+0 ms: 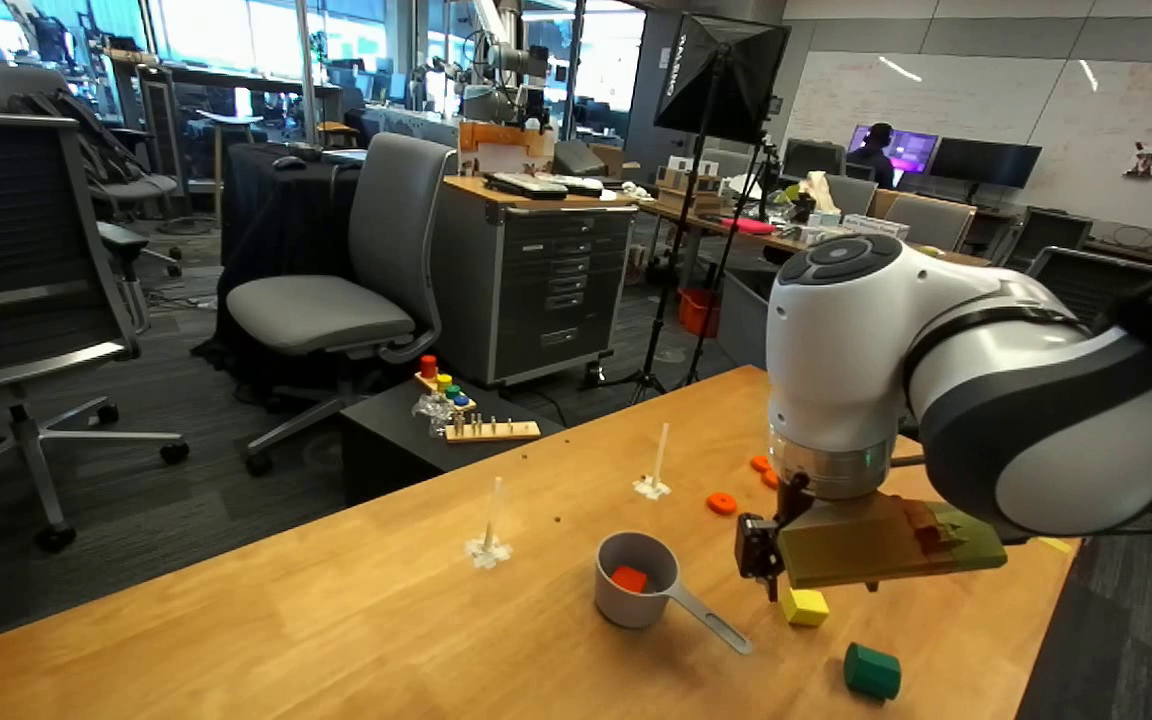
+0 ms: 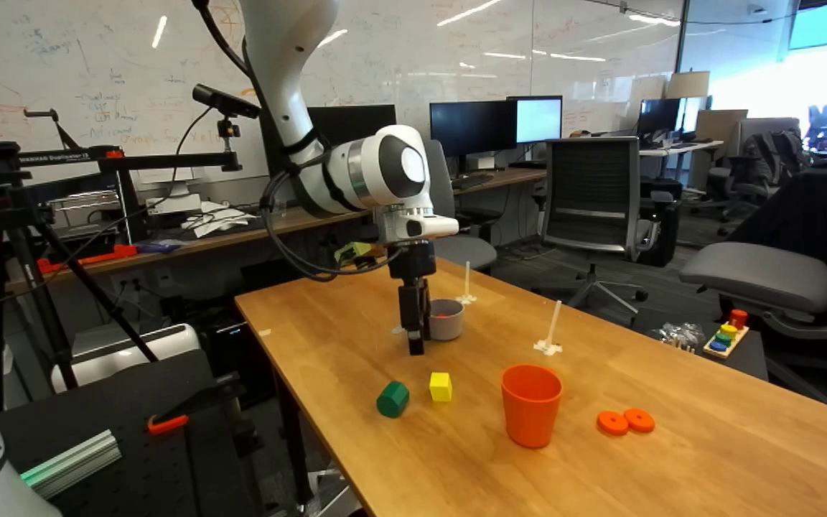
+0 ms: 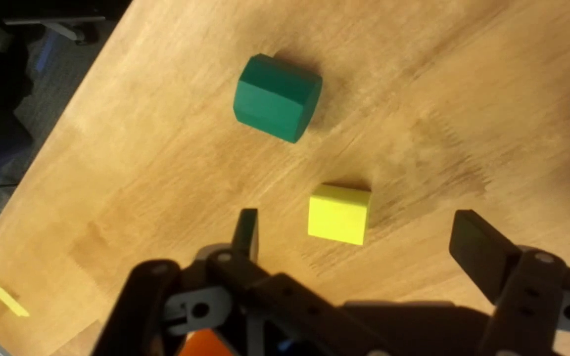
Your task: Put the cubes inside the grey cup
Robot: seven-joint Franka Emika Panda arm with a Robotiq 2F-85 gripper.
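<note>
Below the wide-parted hand (image 3: 356,230), the yellow cube (image 3: 338,216).

In an exterior view my forearm (image 2: 277,86) slopes down to a bent wrist (image 2: 400,165), and below it my end effector (image 3: 354,223) hangs pointing downward; in the wrist view its two fingers (image 3: 483,252) stand wide apart, tips roughly level with each other.
</note>
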